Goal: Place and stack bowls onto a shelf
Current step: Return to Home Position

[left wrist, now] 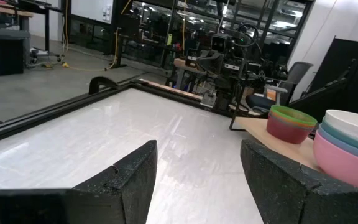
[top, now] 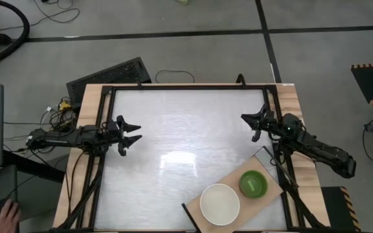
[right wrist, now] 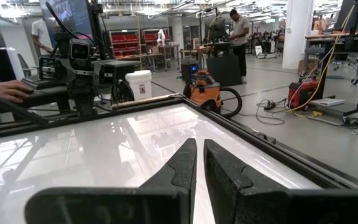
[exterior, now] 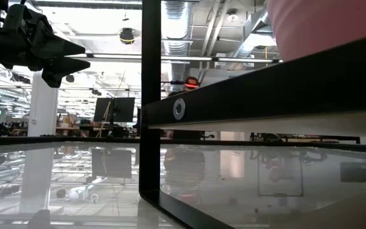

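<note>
left gripper [left wrist: 199,144] wide, right gripper [right wrist: 200,144] closed, arms apart, pointing inward

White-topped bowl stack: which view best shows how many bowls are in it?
Left wrist view: it sees the white-topped stack side-on, white rim over blue-green bands over pink. The high view shows only its white top bowl from above. The low view catches just a pink blur; the right wrist view shows none of it.
</note>
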